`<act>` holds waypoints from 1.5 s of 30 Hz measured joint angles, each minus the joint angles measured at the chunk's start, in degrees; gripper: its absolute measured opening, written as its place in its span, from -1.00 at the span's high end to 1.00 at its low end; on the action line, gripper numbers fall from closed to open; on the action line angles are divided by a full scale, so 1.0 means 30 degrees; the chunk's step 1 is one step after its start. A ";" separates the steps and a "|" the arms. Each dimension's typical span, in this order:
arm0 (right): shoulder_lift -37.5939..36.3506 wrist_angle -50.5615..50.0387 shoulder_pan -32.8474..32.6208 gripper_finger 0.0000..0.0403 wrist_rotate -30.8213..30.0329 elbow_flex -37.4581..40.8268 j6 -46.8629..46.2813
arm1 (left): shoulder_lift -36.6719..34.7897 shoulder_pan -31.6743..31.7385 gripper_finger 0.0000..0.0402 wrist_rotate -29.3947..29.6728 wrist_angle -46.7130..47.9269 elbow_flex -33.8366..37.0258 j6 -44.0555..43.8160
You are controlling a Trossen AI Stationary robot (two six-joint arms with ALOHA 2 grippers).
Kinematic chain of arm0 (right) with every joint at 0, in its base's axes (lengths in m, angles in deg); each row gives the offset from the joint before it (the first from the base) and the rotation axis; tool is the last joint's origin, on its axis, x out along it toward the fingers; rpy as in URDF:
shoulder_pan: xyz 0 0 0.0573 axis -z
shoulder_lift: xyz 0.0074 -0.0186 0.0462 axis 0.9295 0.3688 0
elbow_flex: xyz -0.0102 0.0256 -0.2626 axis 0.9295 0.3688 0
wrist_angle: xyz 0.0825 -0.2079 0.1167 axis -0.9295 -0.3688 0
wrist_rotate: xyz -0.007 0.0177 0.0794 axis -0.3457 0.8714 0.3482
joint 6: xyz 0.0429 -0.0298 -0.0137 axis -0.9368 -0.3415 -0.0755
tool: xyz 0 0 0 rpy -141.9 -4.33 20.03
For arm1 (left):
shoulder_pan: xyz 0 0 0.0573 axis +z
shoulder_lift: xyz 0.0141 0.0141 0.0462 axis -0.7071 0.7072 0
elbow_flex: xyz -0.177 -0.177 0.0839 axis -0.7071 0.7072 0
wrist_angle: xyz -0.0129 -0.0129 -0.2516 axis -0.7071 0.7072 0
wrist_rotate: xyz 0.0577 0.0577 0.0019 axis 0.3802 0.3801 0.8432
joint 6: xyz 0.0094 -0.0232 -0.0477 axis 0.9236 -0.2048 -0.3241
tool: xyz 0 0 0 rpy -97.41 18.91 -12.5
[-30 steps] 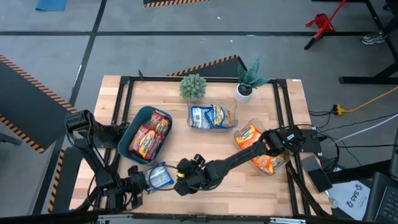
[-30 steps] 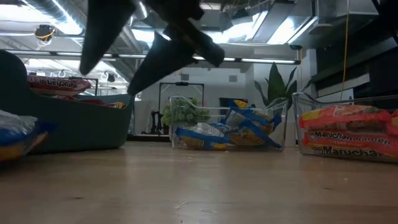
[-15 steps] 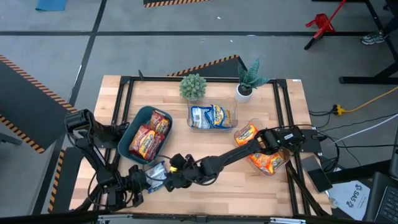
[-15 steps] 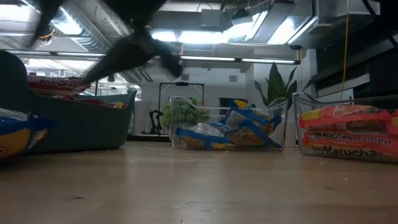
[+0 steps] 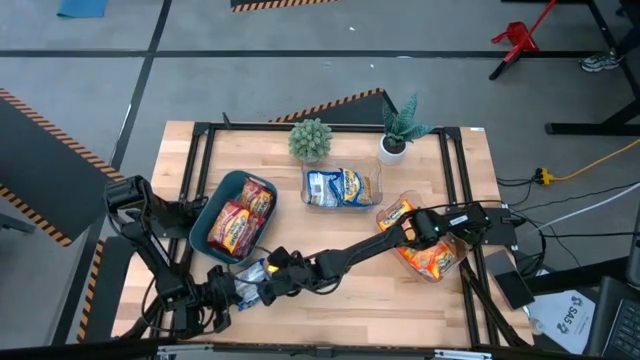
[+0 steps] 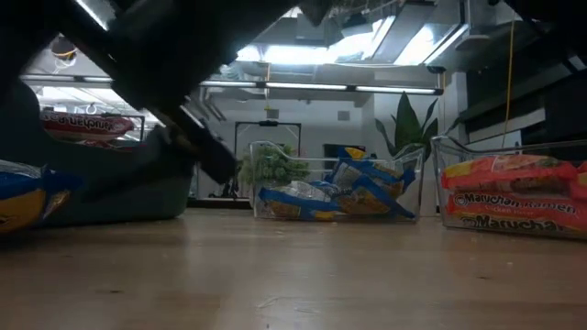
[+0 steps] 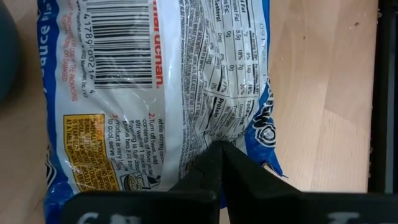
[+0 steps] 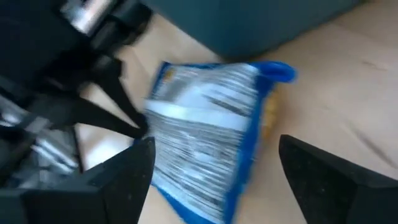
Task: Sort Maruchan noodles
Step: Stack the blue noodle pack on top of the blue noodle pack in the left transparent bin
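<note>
blue packet (image 7: 155,93) clenched in left pincer (image 7: 217,163), right pincer (image 8: 211,171) spread wide beside teal bin (image 5: 205,222)

Blue-and-white noodle packet (image 7: 155,93), black barcode, yellow panel of print. Dark teal bin (image 5: 212,215) holds red-brown packets (image 5: 240,220). Orange-yellow packets (image 5: 425,255) in clear tub; pale wood table (image 5: 350,300).

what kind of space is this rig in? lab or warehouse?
Most likely a robotics lab or workshop, not a warehouse. Hazard-striped tape marks the grey floor, the wooden table sits in a black metal frame, and the low view shows exposed ceiling ducting with strip lights.
</note>
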 joint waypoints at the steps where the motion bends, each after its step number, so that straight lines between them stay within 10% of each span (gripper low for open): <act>1: 0.0111 0.0495 0.0000 -0.62 0.0134 -0.0031 0.0000 | 0.0007 0.0030 1.00 -0.0015 0.0001 0.0007 0.0000; 15: 0.2171 0.6099 0.0124 -0.54 0.2555 -0.0036 -0.0567 | 0.0029 0.0250 1.00 0.0213 -0.0044 0.0007 0.0015; 31: 0.2178 0.5368 -0.0068 0.49 0.2871 -0.0233 -0.1094 | -0.0157 0.0283 1.00 0.0438 -0.0939 -0.0774 0.0814; 45: 0.0706 0.2509 -0.0896 0.49 0.2910 -0.0102 -0.0821 | -0.0219 0.0283 1.00 -0.1253 0.1976 -0.4493 0.3532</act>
